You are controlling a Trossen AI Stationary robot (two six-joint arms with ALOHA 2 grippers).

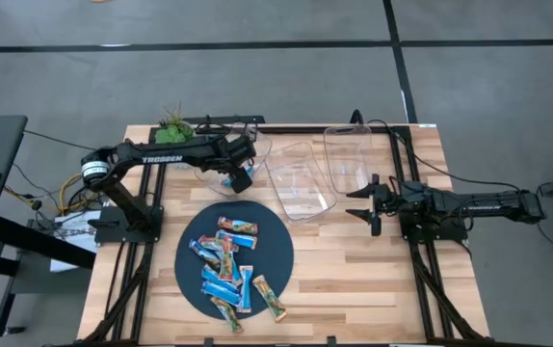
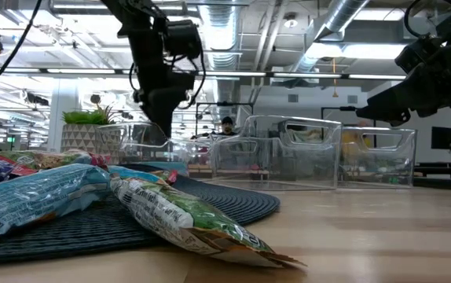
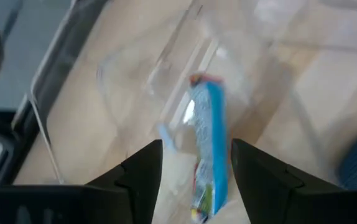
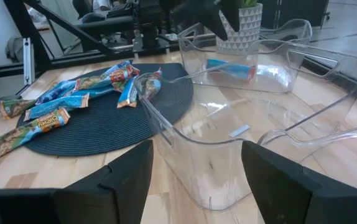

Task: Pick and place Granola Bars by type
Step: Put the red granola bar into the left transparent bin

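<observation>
Several granola bars in blue, orange and green wrappers lie flat on the dark round mat; they also show in the right wrist view as granola bars. One blue bar lies flat on the floor of the left clear bin, and shows from the right wrist as the blue bar. My left gripper hangs open over that bin, fingers on either side of the bar's line, above it. My right gripper waits open at the table's right, facing the bins.
Three clear bins stand in a row along the far half of the table: the left one, a middle bin and a right bin. A potted plant sits at the far left corner. Bare wood lies right of the mat.
</observation>
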